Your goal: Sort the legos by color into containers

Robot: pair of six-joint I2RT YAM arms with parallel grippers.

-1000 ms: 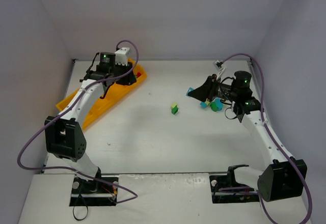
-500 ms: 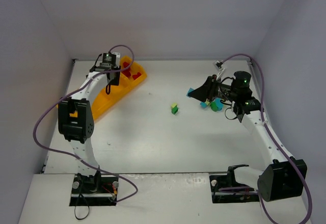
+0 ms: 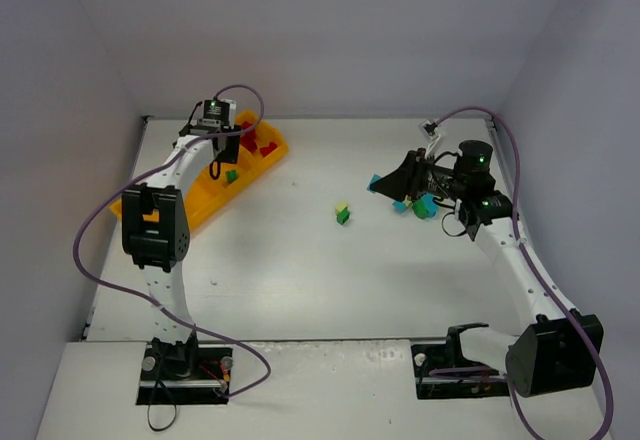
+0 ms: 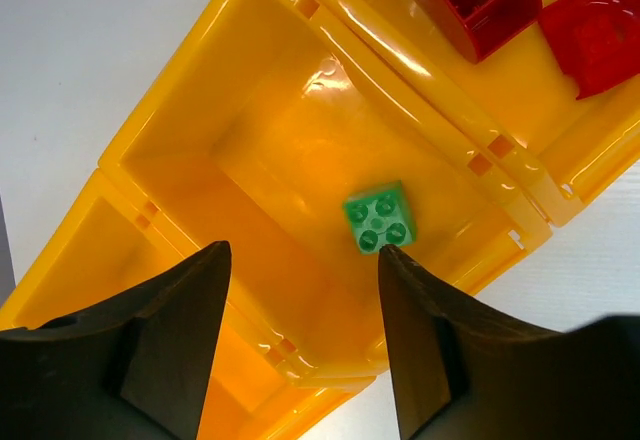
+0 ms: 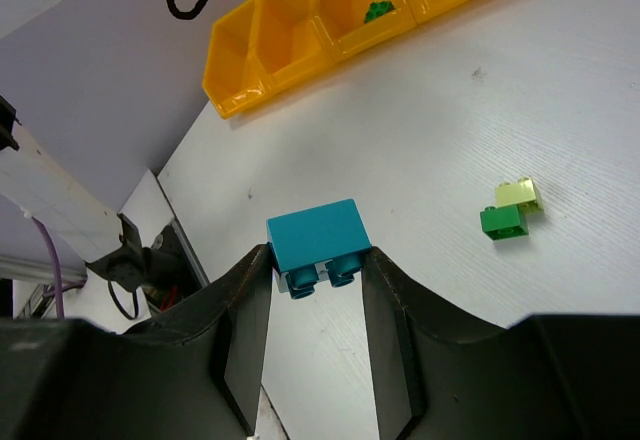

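Green brick (image 4: 379,219) now lies in the tray (image 4: 250,80), left pincer (image 4: 300,253) released; right pincer (image 5: 316,256) grasps teal brick (image 5: 318,232).

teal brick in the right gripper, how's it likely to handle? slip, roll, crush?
The teal brick looks like stiff moulded plastic, so probably no crush risk. Its glossy faces, pinched only at the sides by the right gripper, may slip. Boxy with flat faces, it should sit rather than roll once set down.

One tray (image 4: 230,120) of four compartments; two red bricks (image 4: 475,0); two green bricks (image 4: 380,222); one yellow-green brick (image 5: 520,195); several teal bricks.
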